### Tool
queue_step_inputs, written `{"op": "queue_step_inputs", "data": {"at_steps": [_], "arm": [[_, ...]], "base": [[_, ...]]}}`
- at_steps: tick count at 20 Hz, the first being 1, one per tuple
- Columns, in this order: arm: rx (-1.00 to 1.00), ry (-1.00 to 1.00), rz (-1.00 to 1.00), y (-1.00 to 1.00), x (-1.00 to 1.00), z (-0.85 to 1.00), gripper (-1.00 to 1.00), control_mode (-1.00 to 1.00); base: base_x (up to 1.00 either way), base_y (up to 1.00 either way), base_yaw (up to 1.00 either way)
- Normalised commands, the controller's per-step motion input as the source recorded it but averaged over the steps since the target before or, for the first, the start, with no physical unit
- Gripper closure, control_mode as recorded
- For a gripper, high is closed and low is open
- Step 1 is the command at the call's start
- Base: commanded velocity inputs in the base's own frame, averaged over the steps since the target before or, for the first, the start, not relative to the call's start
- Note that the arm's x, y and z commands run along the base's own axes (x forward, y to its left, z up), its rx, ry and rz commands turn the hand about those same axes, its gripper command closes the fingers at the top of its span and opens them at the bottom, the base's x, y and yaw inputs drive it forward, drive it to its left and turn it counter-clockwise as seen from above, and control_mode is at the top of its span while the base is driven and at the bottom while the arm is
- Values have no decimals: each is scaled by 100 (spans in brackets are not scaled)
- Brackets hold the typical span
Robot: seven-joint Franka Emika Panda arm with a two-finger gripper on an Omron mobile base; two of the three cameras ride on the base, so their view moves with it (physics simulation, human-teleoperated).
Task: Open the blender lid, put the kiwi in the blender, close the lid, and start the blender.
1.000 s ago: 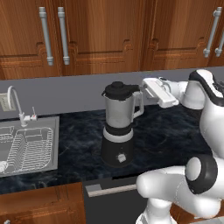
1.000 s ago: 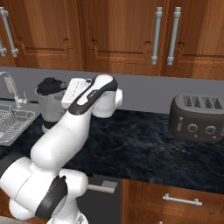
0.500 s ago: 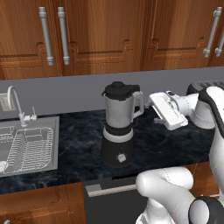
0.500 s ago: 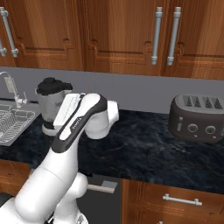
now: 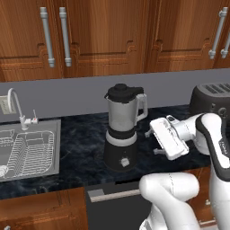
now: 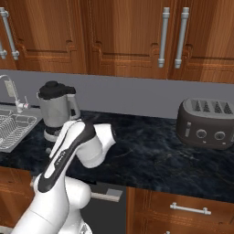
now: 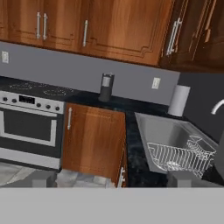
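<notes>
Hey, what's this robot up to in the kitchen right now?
It is working at a blender that stands on the dark counter between the sink and the toaster. The blender lid sits on the jar. The arm's gripper hangs to the right of the blender at about the height of its base, jaws open and holding nothing, pointing across toward the sink side.
</notes>
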Motion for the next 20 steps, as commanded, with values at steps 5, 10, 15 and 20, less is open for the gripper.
{"op": "queue_step_inputs", "data": {"at_steps": [5,10,15,20], "arm": [[-10,0,0,30,0,-58,-100,-100],[-6,0,0,25,0,-54,-100,-100],[-3,0,0,12,3,-45,-100,-100],[-3,0,-3,17,1,-34,-100,-100]], "base": [[0,0,0],[0,0,0],[0,0,0],[0,0,0]]}}
